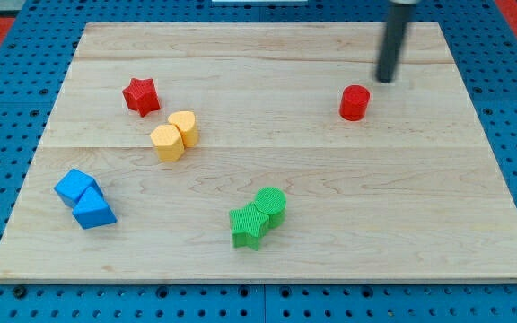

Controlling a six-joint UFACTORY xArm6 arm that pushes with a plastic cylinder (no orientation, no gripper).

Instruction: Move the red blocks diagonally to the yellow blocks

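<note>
- The tip (385,79) is touching down on the worktop (267,170) near the view's top right, just up and to the right of the red cylinder (354,102), with a small gap between them.
- The tool is a plain dark rod with no jaws, so it is neither wide nor narrow, and it is holding nothing.
- The red cylinder is standing upright, short and round, with a flat top, alone in the right half.
- The red star (141,95) is lying in the upper left, ridged on its sides, well apart from the cylinder.
- The two yellow blocks are sitting down and to the right of the star: a yellow hexagon (167,142) touching a yellow heart (184,127).
- Two blue blocks (84,199) are touching at the lower left.
- Two green blocks (258,215) are touching near the bottom centre.
</note>
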